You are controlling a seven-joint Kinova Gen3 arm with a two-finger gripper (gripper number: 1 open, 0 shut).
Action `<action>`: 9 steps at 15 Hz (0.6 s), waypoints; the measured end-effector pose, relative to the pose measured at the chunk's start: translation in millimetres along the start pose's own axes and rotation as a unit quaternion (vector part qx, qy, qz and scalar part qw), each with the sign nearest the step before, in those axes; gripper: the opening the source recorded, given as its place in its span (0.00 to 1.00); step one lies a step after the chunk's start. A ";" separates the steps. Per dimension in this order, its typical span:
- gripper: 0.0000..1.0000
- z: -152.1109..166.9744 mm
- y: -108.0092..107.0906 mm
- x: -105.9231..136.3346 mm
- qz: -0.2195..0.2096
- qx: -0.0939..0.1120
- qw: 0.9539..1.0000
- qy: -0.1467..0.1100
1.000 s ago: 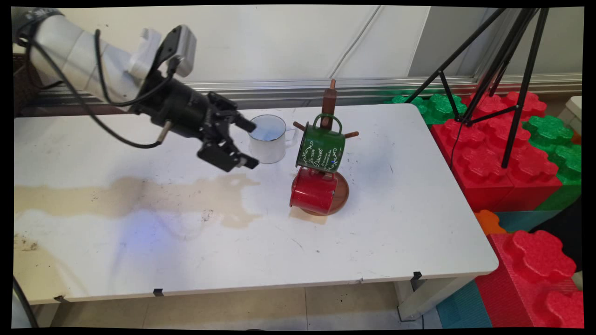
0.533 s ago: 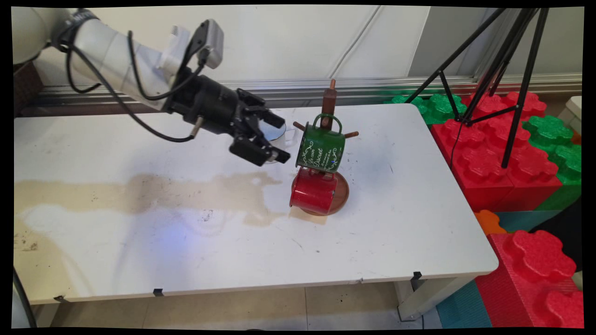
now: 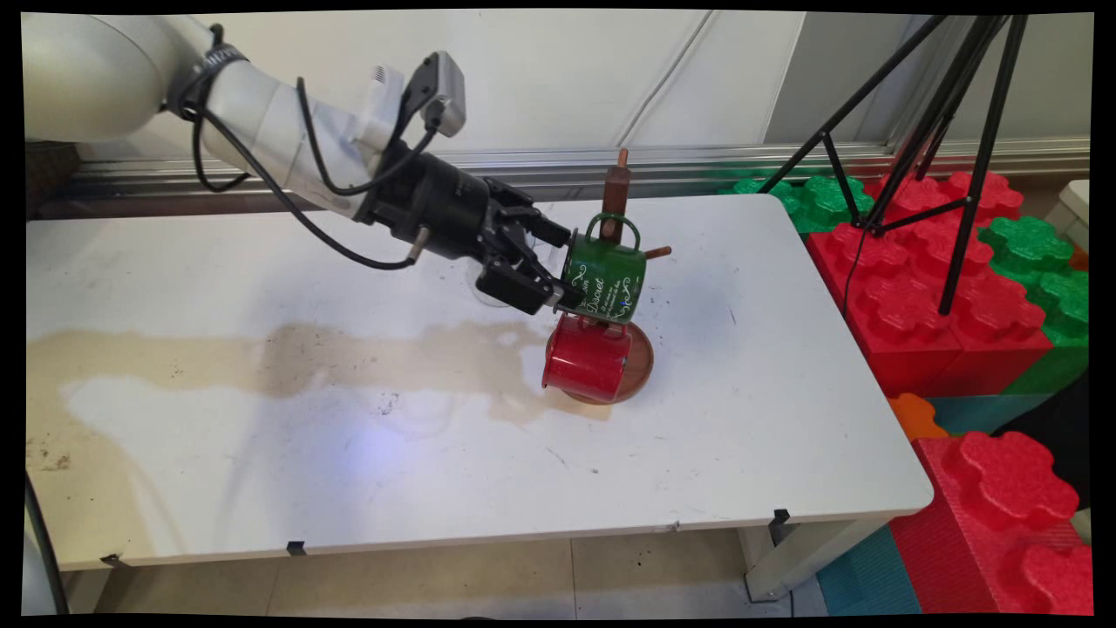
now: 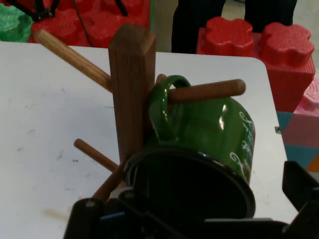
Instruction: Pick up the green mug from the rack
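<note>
- Green mug (image 3: 602,277), centre of the frame, hangs by its handle on a peg of the wooden rack (image 3: 615,187), its mouth tilted toward the gripper (image 3: 562,266).
- Fingers spread wide at the rim, holding nothing.
- Red mug (image 3: 586,366) hangs just below.
</note>
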State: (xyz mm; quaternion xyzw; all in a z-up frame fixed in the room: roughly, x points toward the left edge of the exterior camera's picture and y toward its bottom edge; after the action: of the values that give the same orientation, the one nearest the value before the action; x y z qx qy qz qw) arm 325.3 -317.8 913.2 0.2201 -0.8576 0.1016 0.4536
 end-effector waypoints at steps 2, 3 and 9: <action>1.00 5.1 -0.6 -0.9 -0.004 -0.002 1.000 0.002; 1.00 8.2 -1.0 -1.5 -0.007 -0.003 1.000 0.002; 1.00 18.5 -2.2 -5.7 -0.017 -0.007 1.000 0.006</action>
State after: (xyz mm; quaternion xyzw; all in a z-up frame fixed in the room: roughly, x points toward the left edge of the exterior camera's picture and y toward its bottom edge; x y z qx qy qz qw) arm 315.5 -325.0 898.0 0.2306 -0.8515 0.0889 0.4624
